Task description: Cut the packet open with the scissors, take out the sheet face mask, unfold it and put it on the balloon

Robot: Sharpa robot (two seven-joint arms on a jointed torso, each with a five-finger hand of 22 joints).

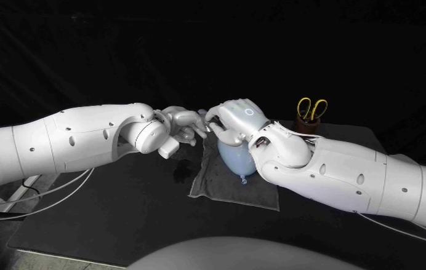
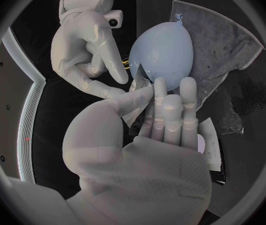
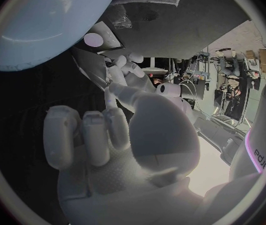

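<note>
Two hands meet above the middle of the table (image 1: 116, 208), near the balloon.

1. Left hand (image 1: 182, 125): the fingers are extended and held together, with the thumb folded across towards them. A thin, translucent mask (image 2: 138, 84) is pinched between the thumb and the fingers (clearest in the left wrist view). The mask hangs in the air, clear of the balloon.
2. Packet (image 2: 209, 147): it lies flat on the table beside the cloth, below the left hand. Neither hand touches it.
3. Balloon (image 1: 235, 158): pale blue, it lies on its side on a grey cloth (image 1: 213, 187). Its knot points towards the robot. It sits below the right hand.
4. Right hand (image 1: 235, 121): most fingers are curled in. One finger and the thumb reach down to the mask's edge, opposite the left thumb. Whether they grip the mask or only touch it cannot be told.
5. Scissors (image 1: 311, 107): yellow-handled, they stand upright in a brown holder (image 1: 307, 124) at the far right, well apart from both hands.
</note>
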